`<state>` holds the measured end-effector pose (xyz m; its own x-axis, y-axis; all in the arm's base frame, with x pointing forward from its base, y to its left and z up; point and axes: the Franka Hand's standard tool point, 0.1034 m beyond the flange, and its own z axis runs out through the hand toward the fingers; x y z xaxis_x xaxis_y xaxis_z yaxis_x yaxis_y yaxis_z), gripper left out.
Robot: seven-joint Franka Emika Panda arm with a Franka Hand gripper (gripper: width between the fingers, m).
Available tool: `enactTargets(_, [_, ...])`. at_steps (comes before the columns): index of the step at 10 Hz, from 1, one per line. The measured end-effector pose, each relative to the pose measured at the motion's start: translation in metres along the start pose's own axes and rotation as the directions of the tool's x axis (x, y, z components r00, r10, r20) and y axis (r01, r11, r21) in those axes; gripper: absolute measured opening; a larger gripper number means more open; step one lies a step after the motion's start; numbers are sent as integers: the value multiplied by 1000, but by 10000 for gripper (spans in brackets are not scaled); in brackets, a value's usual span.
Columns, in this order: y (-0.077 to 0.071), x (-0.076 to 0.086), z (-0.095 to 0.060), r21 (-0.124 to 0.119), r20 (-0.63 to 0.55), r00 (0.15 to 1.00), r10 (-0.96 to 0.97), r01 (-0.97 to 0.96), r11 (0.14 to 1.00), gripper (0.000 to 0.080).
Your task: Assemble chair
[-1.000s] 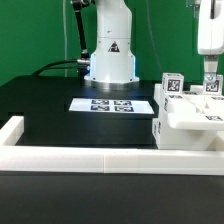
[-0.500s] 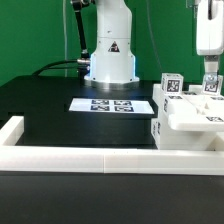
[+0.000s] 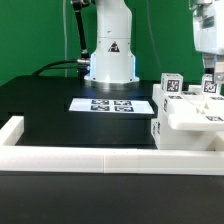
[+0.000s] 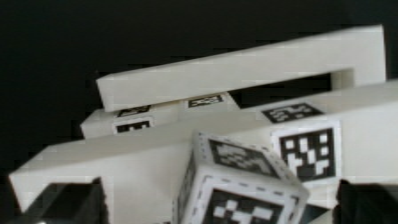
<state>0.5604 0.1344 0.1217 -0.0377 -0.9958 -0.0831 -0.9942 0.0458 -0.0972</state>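
The chair (image 3: 186, 122) stands part-built at the exterior view's right, a block of matte-white slabs and bars with small black-and-white tags. A tagged post (image 3: 210, 87) sticks up from its far right side. My gripper (image 3: 212, 70) hangs just above that post. In the wrist view the post (image 4: 249, 178) lies between my dark fingers (image 4: 79, 206), with a gap on each side. The gripper (image 4: 222, 206) is open and holds nothing. The chair's frame bars (image 4: 214, 70) spread out beyond the post.
The marker board (image 3: 110, 104) lies flat on the black table in front of the robot base (image 3: 110, 55). A long low white border rail (image 3: 90, 157) runs along the table's front, with a raised end (image 3: 13, 128) at the exterior view's left.
The gripper's jaws have spread from partly open to wide apart, letting go of the tagged post. The hand has stayed at the same height above it. The chair has shifted slightly to the left.
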Motion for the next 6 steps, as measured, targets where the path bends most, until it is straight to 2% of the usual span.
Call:
enactTargets(4, [0,1,0,-1,0,960,-279,279,960,649])
enactTargets(5, [1,2,0,-32,-13,903,-430,430,902,649])
enactTargets(6, [0,3,1,-42,-25,855,-519,517,855,649])
